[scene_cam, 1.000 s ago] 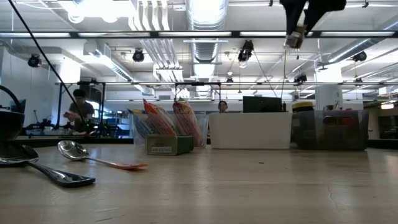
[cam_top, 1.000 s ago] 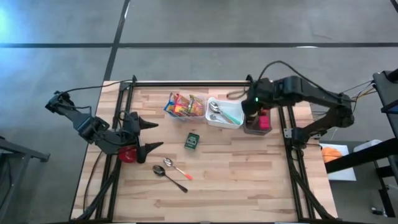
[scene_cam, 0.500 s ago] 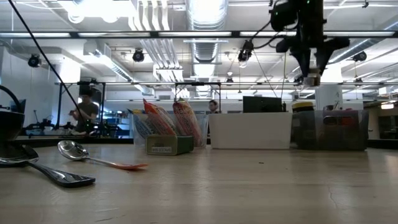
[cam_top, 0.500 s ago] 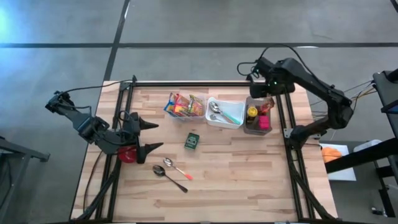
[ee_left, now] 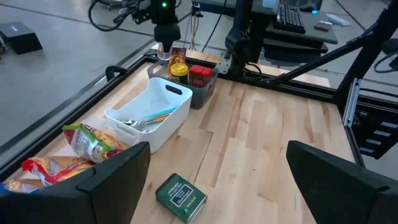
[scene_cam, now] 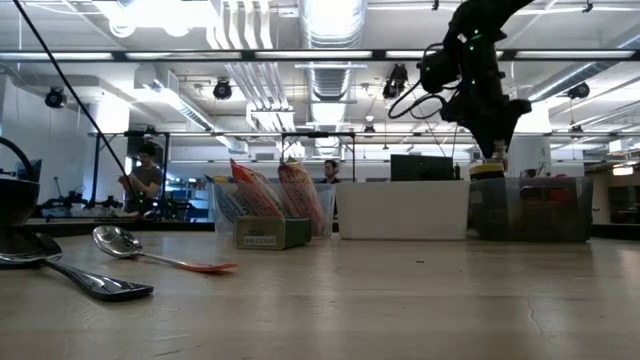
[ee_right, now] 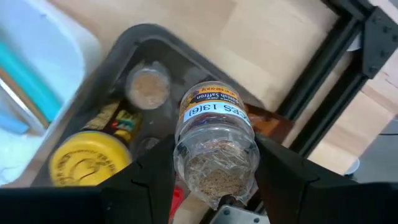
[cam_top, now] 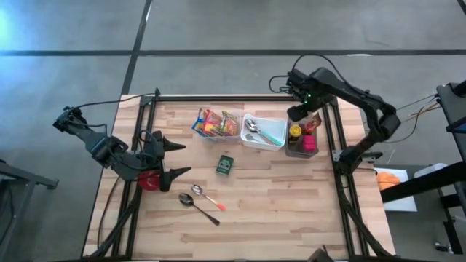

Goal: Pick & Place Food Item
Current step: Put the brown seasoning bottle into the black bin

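Observation:
My right gripper (ee_right: 214, 186) is shut on a clear spice jar (ee_right: 214, 140) with a printed label. It hangs over the far end of a dark grey bin (cam_top: 301, 149) at the table's far right. In the low view the gripper (scene_cam: 492, 150) sits just above the bin's rim. Inside the bin stand a yellow-lidded jar (ee_right: 90, 162) and a small jar (ee_right: 147, 85). My left gripper (cam_top: 177, 157) waits open near the table's left edge. A small green box (cam_top: 224, 164) lies flat mid-table. My right gripper pinches the jar's round wall (ee_right: 180, 155) between its two fingers, one on each side. The fingers point down from above. The jar is lifted clear over the bin, and through its clear wall I see the spice inside.
A white bin (cam_top: 273, 142) with utensils stands left of the dark bin, and a clear bin of snack packets (cam_top: 216, 124) left of that. Two spoons (cam_top: 198, 200) lie near the table's middle front. A black frame rail (ee_right: 336, 74) runs beside the dark bin.
My right gripper has swung toward the table's far right corner and come down over the dark bin, turning at the wrist. It has kept hold of the jar.

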`<action>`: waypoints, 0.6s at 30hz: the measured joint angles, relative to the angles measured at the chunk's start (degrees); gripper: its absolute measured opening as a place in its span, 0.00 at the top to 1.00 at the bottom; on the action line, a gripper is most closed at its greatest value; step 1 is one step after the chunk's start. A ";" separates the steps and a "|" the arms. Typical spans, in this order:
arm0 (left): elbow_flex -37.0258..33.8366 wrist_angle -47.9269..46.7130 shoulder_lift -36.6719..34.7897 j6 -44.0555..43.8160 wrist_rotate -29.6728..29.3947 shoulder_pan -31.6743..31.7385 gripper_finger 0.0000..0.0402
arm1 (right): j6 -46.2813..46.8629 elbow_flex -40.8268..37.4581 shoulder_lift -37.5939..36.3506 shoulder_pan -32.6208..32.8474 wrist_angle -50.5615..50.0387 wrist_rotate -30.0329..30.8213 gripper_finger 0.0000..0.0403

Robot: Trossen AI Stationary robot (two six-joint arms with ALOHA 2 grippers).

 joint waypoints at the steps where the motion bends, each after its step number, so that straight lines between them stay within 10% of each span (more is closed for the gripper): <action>1: 0.00 0.00 -0.02 -0.08 0.00 0.00 0.05 | -0.53 0.00 0.31 -0.37 0.10 0.02 0.57; 18: -0.02 0.00 0.00 -0.42 0.24 -0.02 0.05 | -8.35 -8.11 1.75 -4.13 8.63 -6.84 0.57</action>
